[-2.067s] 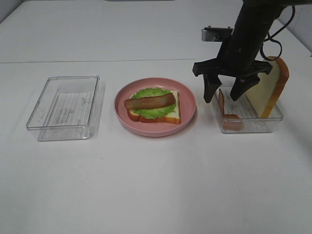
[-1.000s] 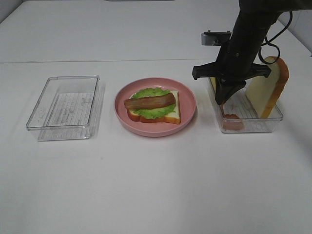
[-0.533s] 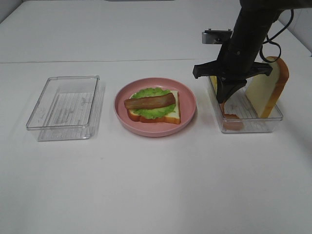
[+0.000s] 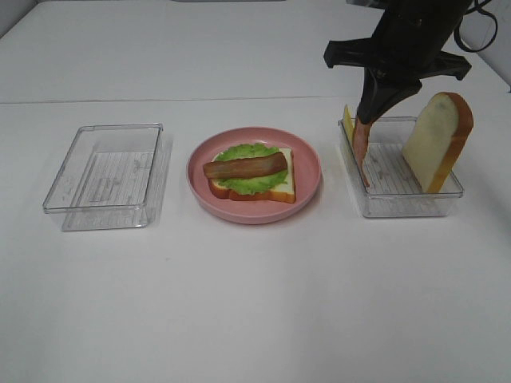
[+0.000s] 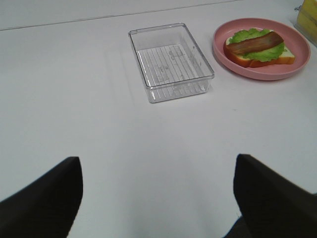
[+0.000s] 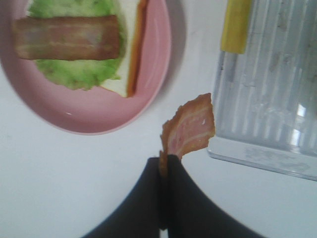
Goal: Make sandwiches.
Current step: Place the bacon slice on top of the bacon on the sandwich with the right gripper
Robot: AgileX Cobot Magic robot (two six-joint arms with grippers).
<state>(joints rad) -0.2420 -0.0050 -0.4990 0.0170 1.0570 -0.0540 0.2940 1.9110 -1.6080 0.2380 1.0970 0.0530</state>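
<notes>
An open sandwich (image 4: pixel 251 174) of white bread, green lettuce and one bacon strip lies on the pink plate (image 4: pixel 310 171); it shows too in the left wrist view (image 5: pixel 257 47) and the right wrist view (image 6: pixel 74 44). My right gripper (image 4: pixel 367 116) is above the right tray's left end, shut on a second bacon strip (image 4: pixel 363 152) that hangs down from it (image 6: pixel 190 126). A bread slice (image 4: pixel 437 140) leans in that tray, and a yellow cheese slice (image 4: pixel 347 122) stands at its far left corner (image 6: pixel 235 25). My left gripper (image 5: pixel 158 198) stands open over bare table.
The clear tray on the right (image 4: pixel 407 203) holds the bread and cheese. An empty clear tray (image 4: pixel 108 171) sits left of the plate, seen also from the left wrist (image 5: pixel 171 62). White table lies all around.
My right gripper has risen out of the right tray with the bacon strip pinched in it; the strip now hangs over the tray's left end. Left arm unchanged.
</notes>
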